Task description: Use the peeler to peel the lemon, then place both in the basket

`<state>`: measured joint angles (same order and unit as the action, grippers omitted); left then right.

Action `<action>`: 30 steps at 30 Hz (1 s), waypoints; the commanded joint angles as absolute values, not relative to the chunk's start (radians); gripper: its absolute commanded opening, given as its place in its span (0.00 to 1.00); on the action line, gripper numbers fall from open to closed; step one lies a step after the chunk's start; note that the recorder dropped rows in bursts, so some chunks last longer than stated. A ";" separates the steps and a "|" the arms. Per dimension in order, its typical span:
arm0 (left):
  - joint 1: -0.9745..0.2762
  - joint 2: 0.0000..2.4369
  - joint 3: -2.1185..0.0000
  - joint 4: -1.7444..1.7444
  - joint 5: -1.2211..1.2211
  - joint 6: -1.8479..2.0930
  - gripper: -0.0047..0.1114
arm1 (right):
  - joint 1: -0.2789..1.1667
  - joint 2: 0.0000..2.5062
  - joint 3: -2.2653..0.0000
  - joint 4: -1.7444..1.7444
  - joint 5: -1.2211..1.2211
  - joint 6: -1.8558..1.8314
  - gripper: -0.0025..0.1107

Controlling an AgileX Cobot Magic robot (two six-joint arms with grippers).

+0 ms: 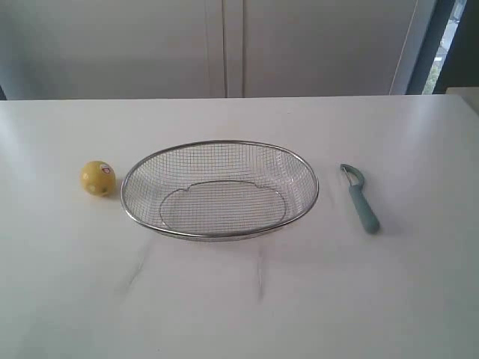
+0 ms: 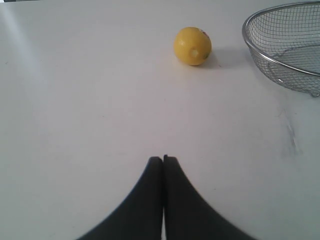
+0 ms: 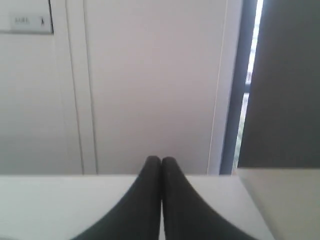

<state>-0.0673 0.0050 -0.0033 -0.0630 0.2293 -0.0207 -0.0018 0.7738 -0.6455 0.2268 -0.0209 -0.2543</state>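
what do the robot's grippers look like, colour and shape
Only the tips show. The left gripper and right gripper look alike: two plain matte black fingers each, wide at the base, curving in to slim rounded ends. No cables, markings or arm links are visible in any view.

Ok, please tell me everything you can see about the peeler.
The peeler is slim, with a pale teal-grey handle that looks plastic and a curved metal head. It lies flat on the white table, right of the basket and apart from it, head toward the far side. Only the table touches it.
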 commanded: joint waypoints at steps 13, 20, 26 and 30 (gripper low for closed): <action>-0.072 0.000 0.000 -0.069 0.233 -0.020 0.04 | -0.010 1.061 -0.944 0.174 0.709 -0.267 0.02; -0.072 0.000 0.000 -0.069 0.233 -0.020 0.04 | 0.061 1.112 -1.079 0.134 0.906 -0.267 0.02; -0.072 0.000 0.000 -0.069 0.233 -0.020 0.04 | 0.202 1.197 -1.206 -0.015 1.053 -0.172 0.02; -0.072 0.000 0.000 -0.069 0.233 -0.020 0.04 | 0.262 1.303 -1.276 -0.087 1.209 -0.123 0.02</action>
